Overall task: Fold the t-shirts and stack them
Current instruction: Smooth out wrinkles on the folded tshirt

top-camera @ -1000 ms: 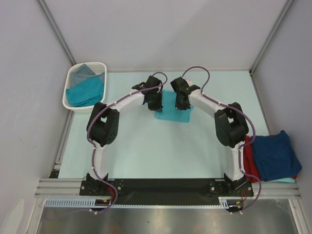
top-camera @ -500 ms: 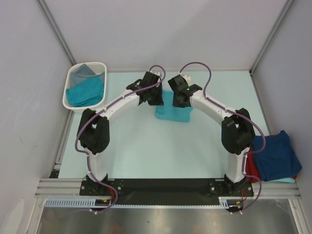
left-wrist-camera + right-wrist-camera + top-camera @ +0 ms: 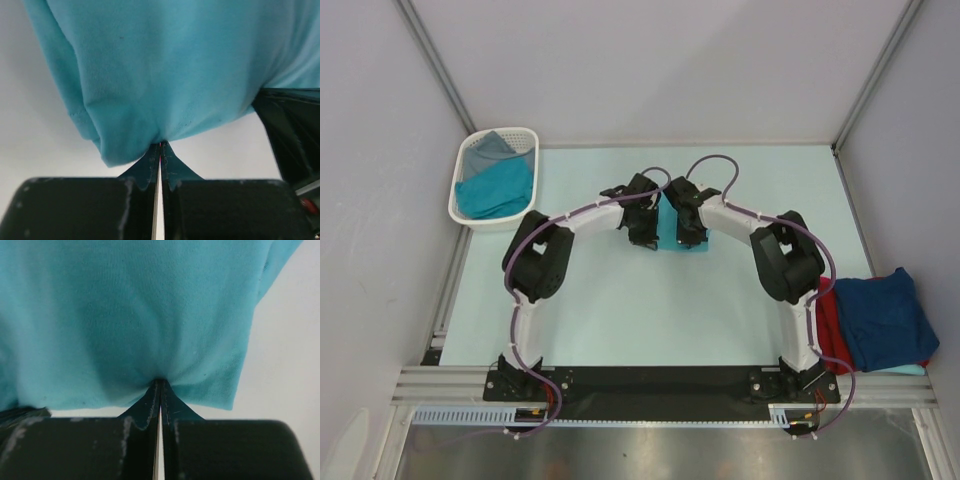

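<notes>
The table (image 3: 650, 310) had a pale green top. A white slotted basket (image 3: 510, 131) stood at its far left corner. A teal t-shirt (image 3: 668, 235) sat folded near the middle, toward the far side; how much of it rested on the surface could not be determined. At the near right edge, a red t-shirt (image 3: 828, 322) lay beneath a navy blue t-shirt (image 3: 880, 315).

Robot lab test cell. Plain grey wall panels (image 3: 650, 70) set in aluminium posts (image 3: 428, 55); extruded rail (image 3: 450, 382) along near edge. Left arm (image 3: 535, 265) and right arm (image 3: 785, 262) bolted to black base plate (image 3: 660, 380). Purple cables (image 3: 715, 160) looped over arms, slotted cable duct (image 3: 460, 415) below. Pale table (image 3: 620, 310) carries props: white basket (image 3: 506, 132), teal t-shirt (image 3: 667, 218), shirt stack (image 3: 880, 315).
</notes>
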Robot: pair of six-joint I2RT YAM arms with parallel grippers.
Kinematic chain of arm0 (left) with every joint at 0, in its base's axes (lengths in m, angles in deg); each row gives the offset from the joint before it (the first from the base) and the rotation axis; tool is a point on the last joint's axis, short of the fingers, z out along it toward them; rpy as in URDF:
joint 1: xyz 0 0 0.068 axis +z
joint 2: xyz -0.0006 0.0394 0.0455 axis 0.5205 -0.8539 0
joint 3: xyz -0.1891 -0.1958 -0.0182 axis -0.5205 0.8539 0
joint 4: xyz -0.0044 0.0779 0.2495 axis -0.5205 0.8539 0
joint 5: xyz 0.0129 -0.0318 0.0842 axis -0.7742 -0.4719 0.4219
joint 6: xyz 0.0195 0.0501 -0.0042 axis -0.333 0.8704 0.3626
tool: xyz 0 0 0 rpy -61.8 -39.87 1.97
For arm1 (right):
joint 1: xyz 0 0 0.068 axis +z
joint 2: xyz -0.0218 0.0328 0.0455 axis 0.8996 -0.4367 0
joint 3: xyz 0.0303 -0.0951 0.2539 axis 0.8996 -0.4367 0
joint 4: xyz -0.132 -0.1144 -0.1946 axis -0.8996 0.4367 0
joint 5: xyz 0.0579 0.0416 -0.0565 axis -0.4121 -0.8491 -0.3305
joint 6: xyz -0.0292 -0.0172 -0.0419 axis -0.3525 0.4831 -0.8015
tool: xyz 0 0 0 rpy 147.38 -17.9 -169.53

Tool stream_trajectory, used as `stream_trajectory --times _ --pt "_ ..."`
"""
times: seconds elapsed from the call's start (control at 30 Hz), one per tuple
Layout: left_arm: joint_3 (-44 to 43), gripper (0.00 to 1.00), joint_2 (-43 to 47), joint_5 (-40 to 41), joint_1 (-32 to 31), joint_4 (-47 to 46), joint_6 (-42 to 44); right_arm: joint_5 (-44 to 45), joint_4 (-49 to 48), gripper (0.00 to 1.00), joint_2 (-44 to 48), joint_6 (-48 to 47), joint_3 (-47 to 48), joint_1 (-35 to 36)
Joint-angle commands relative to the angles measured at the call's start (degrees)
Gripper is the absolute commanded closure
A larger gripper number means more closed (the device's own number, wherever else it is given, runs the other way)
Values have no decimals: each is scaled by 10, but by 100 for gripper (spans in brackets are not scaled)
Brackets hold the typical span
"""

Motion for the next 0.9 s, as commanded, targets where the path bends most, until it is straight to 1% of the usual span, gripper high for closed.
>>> stream_trajectory --times 0.0,0.13,0.17,0.23,0.27,0.3,0.4,0.43,0.5,0.53,0.63,0.73,0.87 --pt "-1 96 -13 -16 -6 1 -1 -12 7 98 -2 8 -10 -3" --pt "10 97 -2 -8 -8 2 3 -2 10 98 9 4 -8 -3" --pt "11 98 5 0 -8 4 3 4 9 98 24 2 -9 -2" --pt "18 98 45 13 -9 -1 3 33 1 98 54 0 -13 1" --pt "18 98 60 27 -8 -4 4 40 -4 96 89 -3 -14 3" --pt "16 97 93 34 -8 -6 6 52 -9 96 106 -4 -15 1" --pt "-20 95 122 54 -7 2 17 52 -19 93 138 -16 8 -5" --pt "-49 94 121 56 -7 13 19 52 -9 92 136 -18 33 -7" --pt "-77 94 112 57 -7 23 28 50 2 92 114 -22 57 -10" --pt "-103 94 90 56 -7 35 29 49 11 92 104 -23 76 -12" --pt "-137 95 40 47 -6 52 32 36 16 93 68 -18 88 -19" --pt "-135 96 1 27 -5 52 31 19 7 94 38 -11 81 -22" --pt "-109 97 -25 10 -6 41 19 3 0 96 13 -4 62 -22"
